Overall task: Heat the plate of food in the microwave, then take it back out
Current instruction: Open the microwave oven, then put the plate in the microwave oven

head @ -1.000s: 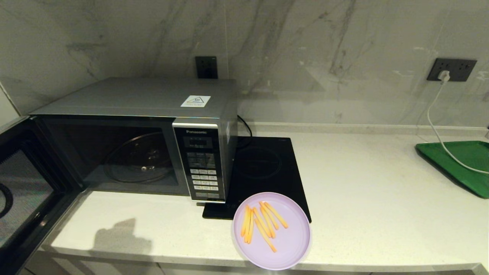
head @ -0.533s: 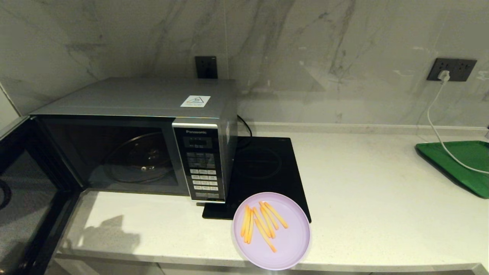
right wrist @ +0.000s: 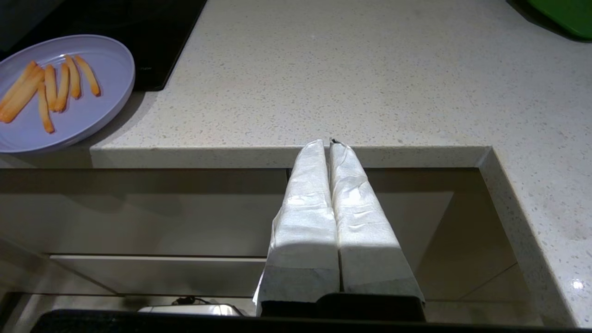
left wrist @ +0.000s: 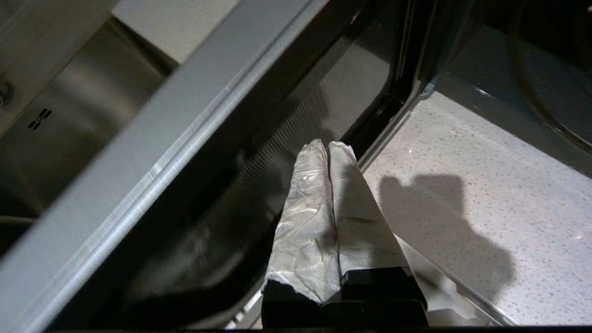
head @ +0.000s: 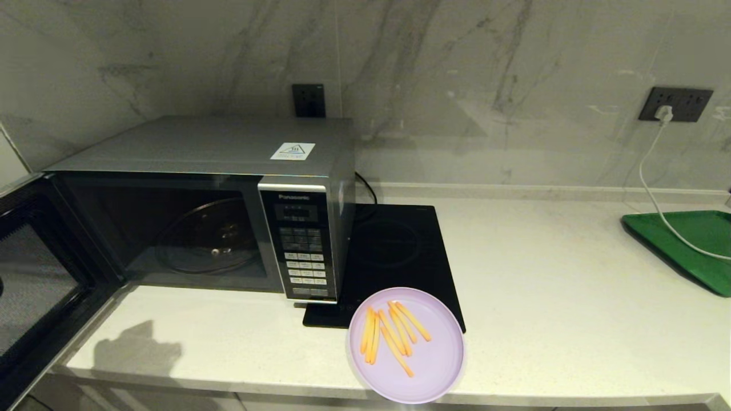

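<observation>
Microwave door open, my left hand closed and empty; plate of food waits on the worktop, unheated.

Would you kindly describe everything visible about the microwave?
The microwave is a silver-grey Panasonic box standing on the pale counter, left of the black hob. Its dark glass door hangs open to the left, showing an empty glass turntable. A button panel fills its right front; a white triangle sticker sits on top.
</observation>
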Controlling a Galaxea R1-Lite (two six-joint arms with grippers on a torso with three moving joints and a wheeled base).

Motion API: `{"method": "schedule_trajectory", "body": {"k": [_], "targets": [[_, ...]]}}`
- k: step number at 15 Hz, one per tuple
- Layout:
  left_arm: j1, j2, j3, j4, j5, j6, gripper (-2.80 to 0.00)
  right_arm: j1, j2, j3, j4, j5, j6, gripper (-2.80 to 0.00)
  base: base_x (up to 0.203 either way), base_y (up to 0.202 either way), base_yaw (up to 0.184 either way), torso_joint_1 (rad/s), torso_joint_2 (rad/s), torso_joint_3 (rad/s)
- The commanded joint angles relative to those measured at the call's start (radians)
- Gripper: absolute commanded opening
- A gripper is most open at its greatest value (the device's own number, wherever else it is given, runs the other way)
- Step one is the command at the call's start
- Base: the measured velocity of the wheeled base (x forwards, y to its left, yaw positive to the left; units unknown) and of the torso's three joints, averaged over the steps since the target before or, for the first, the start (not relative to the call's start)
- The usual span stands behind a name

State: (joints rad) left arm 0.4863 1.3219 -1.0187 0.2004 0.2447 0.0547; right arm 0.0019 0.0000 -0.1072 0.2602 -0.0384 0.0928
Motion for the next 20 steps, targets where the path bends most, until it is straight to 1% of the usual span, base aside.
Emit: {"method": "schedule_trajectory", "body": {"k": [1, 10, 13, 17, 18, 20], "targets": [[0.008, 0.010, 0.000, 0.002, -0.001, 0.001, -2.80, 0.000, 0.000, 0.000, 0.002, 0.000, 0.001, -2.80, 0.000, 0.000, 0.000, 0.000, 0.00, 0.000], [0.020, 0.026, -0.001, -0.001, -0.001, -0.003, -2.80, 0.000, 0.000, 0.000, 0.002, 0.000, 0.001, -2.80, 0.000, 0.000, 0.000, 0.000, 0.00, 0.000], [0.026, 0.039, 0.002, -0.024, -0.001, -0.003, -2.80, 0.001, 0.000, 0.000, 0.002, 0.000, 0.001, -2.80, 0.000, 0.000, 0.000, 0.000, 0.00, 0.000], [0.030, 0.039, 0.012, -0.024, -0.003, -0.002, -2.80, 0.001, 0.000, 0.000, 0.002, 0.000, 0.001, -2.80, 0.000, 0.000, 0.000, 0.000, 0.00, 0.000], [0.029, 0.038, 0.013, -0.024, -0.008, -0.003, -2.80, 0.001, 0.000, 0.000, 0.002, 0.000, 0.001, -2.80, 0.000, 0.000, 0.000, 0.000, 0.00, 0.000], [0.029, 0.028, 0.014, -0.023, -0.072, -0.004, -2.80, 0.001, 0.000, 0.000, 0.001, 0.000, 0.001, -2.80, 0.000, 0.000, 0.000, 0.000, 0.00, 0.000]]}}
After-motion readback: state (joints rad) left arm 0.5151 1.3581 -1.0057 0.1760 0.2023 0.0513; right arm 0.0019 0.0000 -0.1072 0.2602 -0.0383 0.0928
